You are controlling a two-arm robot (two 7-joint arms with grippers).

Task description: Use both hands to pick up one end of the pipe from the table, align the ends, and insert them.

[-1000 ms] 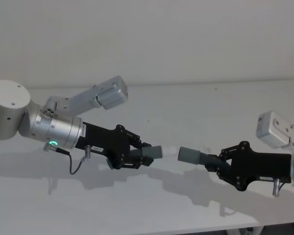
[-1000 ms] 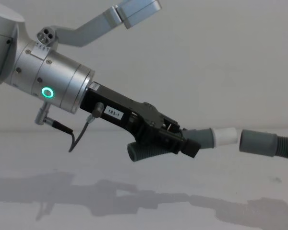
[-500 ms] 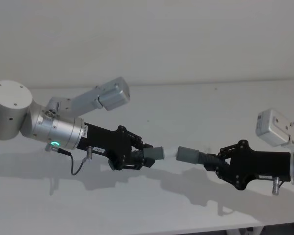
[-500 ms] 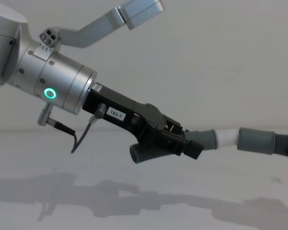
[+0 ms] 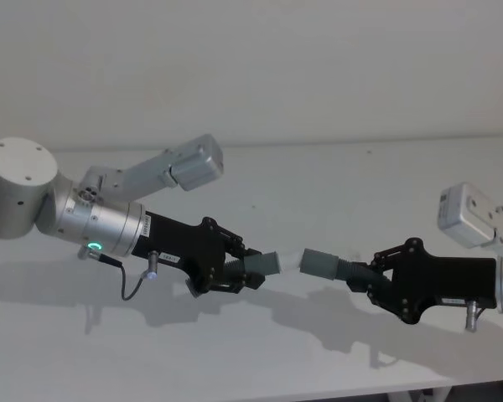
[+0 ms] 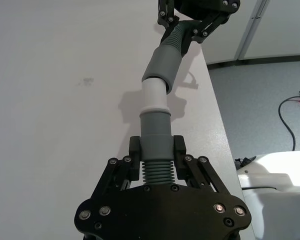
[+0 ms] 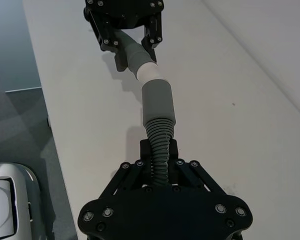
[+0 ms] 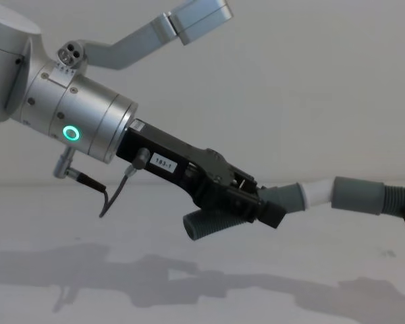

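Both pipe pieces hang in the air above the white table (image 5: pixel 335 180). My left gripper (image 5: pixel 241 268) is shut on the ribbed middle of the left pipe piece (image 5: pixel 260 265), whose white tip (image 8: pixel 317 191) points right. My right gripper (image 5: pixel 371 279) is shut on the ribbed part of the other pipe piece (image 5: pixel 320 264). Its open grey sleeve (image 8: pixel 358 194) faces the white tip, and the two ends meet at the sleeve's mouth. In the left wrist view most of the white tip (image 6: pixel 154 97) shows outside the sleeve (image 6: pixel 162 65). The pieces meet at a clear angle in the right wrist view (image 7: pixel 157 102).
The table's front edge (image 5: pixel 377 394) runs close below both arms. A grey floor (image 6: pixel 270 110) lies beyond the table's side edge. The left arm's silver wrist (image 8: pixel 88 121) with its green ring light bulks large on the left.
The gap between the two ends has closed. My left gripper moved right with its piece, bringing the white tip against the sleeve's mouth. The right gripper edged slightly left.
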